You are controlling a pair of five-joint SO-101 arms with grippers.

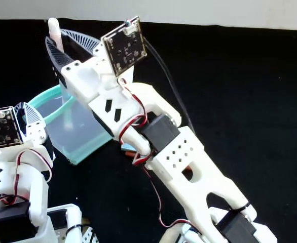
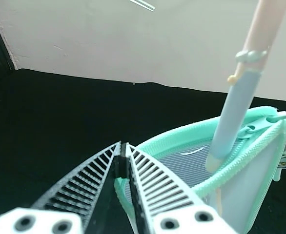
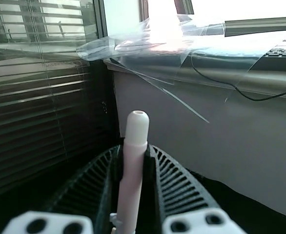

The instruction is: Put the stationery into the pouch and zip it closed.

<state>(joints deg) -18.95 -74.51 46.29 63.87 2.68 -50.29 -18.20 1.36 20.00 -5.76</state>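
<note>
**A:** Why is the left claw (image 2: pixel 123 151) clamped on that edge?

**B:** It's pinched shut on the teal rim (image 2: pixel 182 134) of the pouch (image 1: pixel 80 134). I read that as bracing: it keeps the mouth spread and the pouch more or less upright above the counter (image 1: pixel 250 76), so there's a gap to drop things through.

**A:** And the other one?

**B:** The right claw (image 3: pixel 133 152) is closed around the pen (image 2: pixel 230 114). It grips the pink upper end, so the blue lower end hangs straight down. From the left wrist view, that lower end sits just inside the open mouth, near the zip pull (image 2: pixel 253 130).

**A:** Is it resting on the bottom of the pouch?

**B:** Can't say. The pouch wall is cloudy and the rim crosses in front of the tip. It may be hanging free inside, or only just past the opening.

**A:** What's in the way?

**B:** Mostly the pouch itself. The pen is close to the rim on the zip-pull side, so letting go at a tilt could leave it leaning out over the edge. From above, the right arm (image 1: pixel 189 152) covers one corner of the pouch, which makes the clearance there hard to judge.

**A:** Anything else about?

**B:** A black cable (image 1: pixel 171 81) runs from the right wrist camera down along the arm, well apart from the pouch. The zip is wide open, so closing is not yet done.
</note>
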